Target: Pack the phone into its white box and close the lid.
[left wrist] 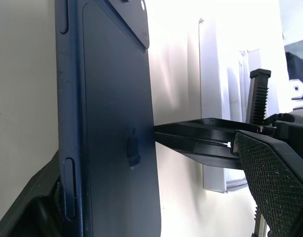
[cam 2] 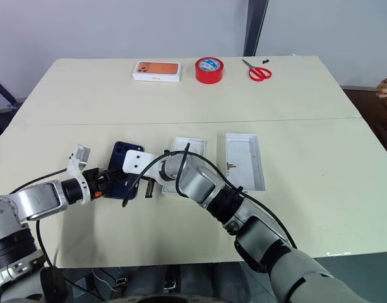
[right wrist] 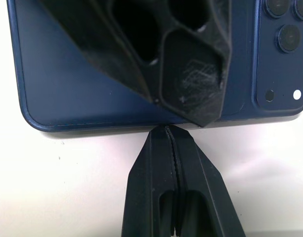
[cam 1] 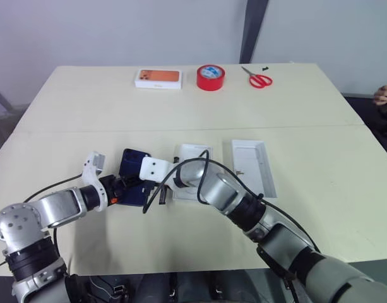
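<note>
Slim glossy navy-blue phone (cam 2: 120, 169) tipped up on one long edge on cream tabletop (cam 2: 86, 113), just left of shallow white cardboard box (cam 2: 192, 149); bare surface beyond. Left gripper (cam 2: 108, 180) spread across phone. Right gripper (right wrist: 167, 129) clenched empty at phone's long edge.

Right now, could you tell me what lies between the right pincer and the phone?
Nothing: in the right wrist view the shut right pincer has its tips right at the phone's long edge, with a finger of the left pincer right beside them.
</note>
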